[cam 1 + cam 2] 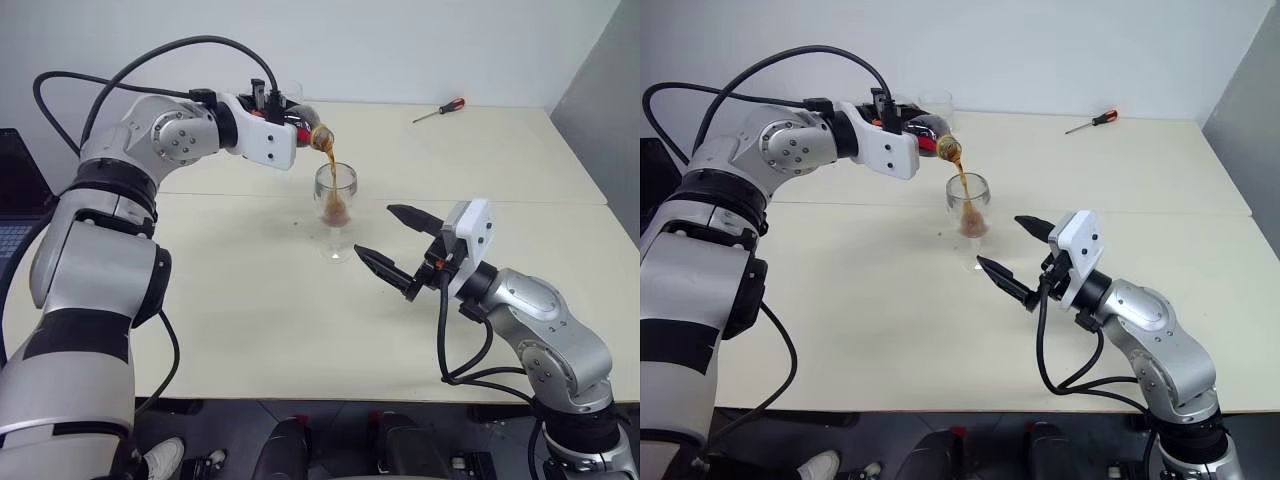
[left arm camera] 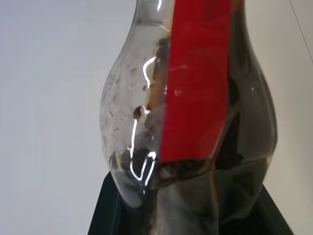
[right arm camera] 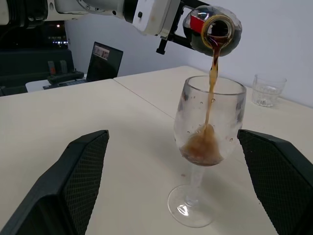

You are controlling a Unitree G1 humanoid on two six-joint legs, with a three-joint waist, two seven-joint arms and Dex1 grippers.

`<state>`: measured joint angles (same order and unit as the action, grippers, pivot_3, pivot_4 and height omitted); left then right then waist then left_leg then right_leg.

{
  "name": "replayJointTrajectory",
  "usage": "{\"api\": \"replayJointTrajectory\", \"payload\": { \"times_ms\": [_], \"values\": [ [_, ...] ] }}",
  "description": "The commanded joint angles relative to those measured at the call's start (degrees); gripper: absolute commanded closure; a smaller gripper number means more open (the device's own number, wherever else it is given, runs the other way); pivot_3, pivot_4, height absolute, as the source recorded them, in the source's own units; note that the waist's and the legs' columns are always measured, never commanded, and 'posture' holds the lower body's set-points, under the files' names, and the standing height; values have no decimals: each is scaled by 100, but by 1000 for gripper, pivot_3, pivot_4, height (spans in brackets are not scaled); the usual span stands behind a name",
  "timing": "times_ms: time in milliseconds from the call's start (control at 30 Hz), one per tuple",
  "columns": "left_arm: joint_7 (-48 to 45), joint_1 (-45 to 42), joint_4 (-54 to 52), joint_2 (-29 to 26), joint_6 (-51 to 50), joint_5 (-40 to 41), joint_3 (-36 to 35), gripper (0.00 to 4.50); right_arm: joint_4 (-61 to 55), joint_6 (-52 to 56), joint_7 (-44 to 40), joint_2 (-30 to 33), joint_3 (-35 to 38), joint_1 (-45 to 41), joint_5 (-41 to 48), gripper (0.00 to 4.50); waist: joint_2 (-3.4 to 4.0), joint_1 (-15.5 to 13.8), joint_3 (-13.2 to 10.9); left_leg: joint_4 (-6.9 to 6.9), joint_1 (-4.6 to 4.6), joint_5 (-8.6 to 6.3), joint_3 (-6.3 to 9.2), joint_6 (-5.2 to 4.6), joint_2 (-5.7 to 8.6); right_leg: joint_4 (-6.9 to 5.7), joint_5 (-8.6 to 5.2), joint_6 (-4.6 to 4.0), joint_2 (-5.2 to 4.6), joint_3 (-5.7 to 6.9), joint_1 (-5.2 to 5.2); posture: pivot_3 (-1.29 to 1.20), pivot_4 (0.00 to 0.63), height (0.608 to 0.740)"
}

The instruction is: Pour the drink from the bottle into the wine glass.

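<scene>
My left gripper (image 1: 292,118) is shut on the bottle (image 1: 312,130), a small clear bottle with a red label, held tipped over with its mouth down. A thin dark brown stream of drink (image 3: 211,93) falls from the mouth into the wine glass (image 1: 335,200). The glass stands upright on the table with foamy brown liquid at the bottom of its bowl (image 3: 201,147). My right gripper (image 1: 375,231) is open just beside the glass on my side. Its black fingers (image 3: 78,181) point toward the glass without touching it. In the left wrist view the bottle (image 2: 195,98) is very close, partly emptied.
A short clear tumbler (image 3: 267,89) stands behind the bottle near the far table edge. A red-handled screwdriver (image 1: 440,110) lies at the far right of the beige table (image 1: 250,330). A laptop (image 1: 15,190) sits off to the left.
</scene>
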<state>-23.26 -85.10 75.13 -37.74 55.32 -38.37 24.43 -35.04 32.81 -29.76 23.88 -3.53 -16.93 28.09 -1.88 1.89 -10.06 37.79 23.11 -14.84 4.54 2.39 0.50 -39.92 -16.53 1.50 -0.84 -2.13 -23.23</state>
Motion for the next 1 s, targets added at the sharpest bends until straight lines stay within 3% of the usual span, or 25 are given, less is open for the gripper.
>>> {"api": "replayJointTrajectory", "payload": {
  "times_ms": [33, 1000],
  "values": [
    [122, -306, -32, -136, 14, 54, -47, 3362, -103, -167, -10, -22, 27, -42, -10, 0, 0, 0, 0, 0, 0, 0, 0, 0, 0, 0, 0, 0, 0, 0, 0, 0, 150, 740],
    [303, -478, -4, -172, -2, -114, 123, 3362, -39, -218, -23, -14, 21, -71, -8, 0, 0, 0, 0, 2, 1, 0, 0, 0, 0, -1, 0, 0, 0, 0, 0, 0, 150, 740]
  ]
}}
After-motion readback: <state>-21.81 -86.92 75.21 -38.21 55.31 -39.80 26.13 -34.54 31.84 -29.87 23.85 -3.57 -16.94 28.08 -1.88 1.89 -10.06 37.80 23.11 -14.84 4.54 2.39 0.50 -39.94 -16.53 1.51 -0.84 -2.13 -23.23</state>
